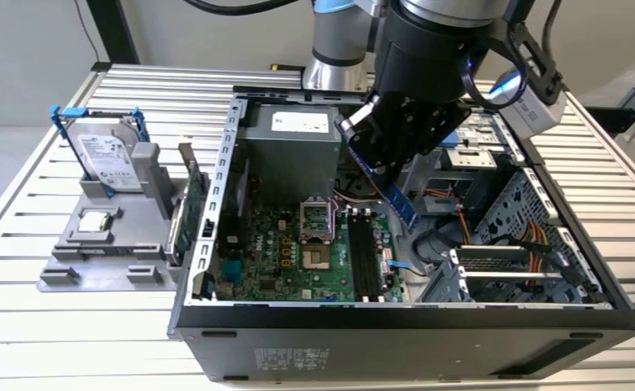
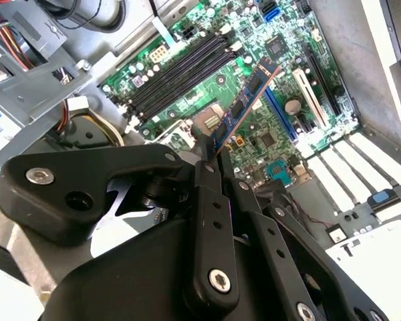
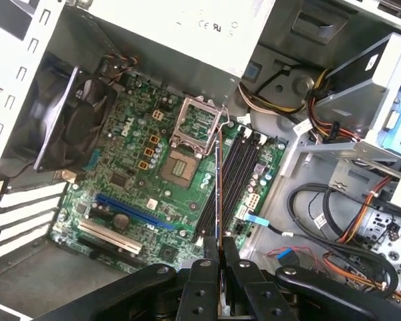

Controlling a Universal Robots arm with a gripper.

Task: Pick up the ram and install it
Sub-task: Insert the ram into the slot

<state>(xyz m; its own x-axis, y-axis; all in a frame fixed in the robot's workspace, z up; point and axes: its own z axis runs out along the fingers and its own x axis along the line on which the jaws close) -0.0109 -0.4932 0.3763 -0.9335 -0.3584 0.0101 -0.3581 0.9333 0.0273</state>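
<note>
The ram (image 1: 405, 210) is a narrow blue stick with black chips, and my gripper (image 1: 381, 167) is shut on its upper end. It hangs tilted inside the open computer case (image 1: 405, 314), above the motherboard (image 1: 285, 261). Its lower end points toward the black memory slots (image 1: 363, 261), still clear of them. In the second wrist view the ram (image 2: 247, 100) sticks out past the gripper (image 2: 210, 159) over the slots (image 2: 174, 73). In the first wrist view the ram (image 3: 218, 194) appears edge-on, beside the slots (image 3: 235, 177), held by the gripper (image 3: 218, 253).
A grey stand (image 1: 106, 244) at the exterior view's left holds a silver hard drive with blue rails (image 1: 106, 159). A green expansion card (image 1: 193, 216) stands by the case wall. Inside are the power supply (image 1: 291, 147), CPU socket (image 1: 315, 216), a fan (image 3: 73, 127) and loose cables (image 1: 513, 236).
</note>
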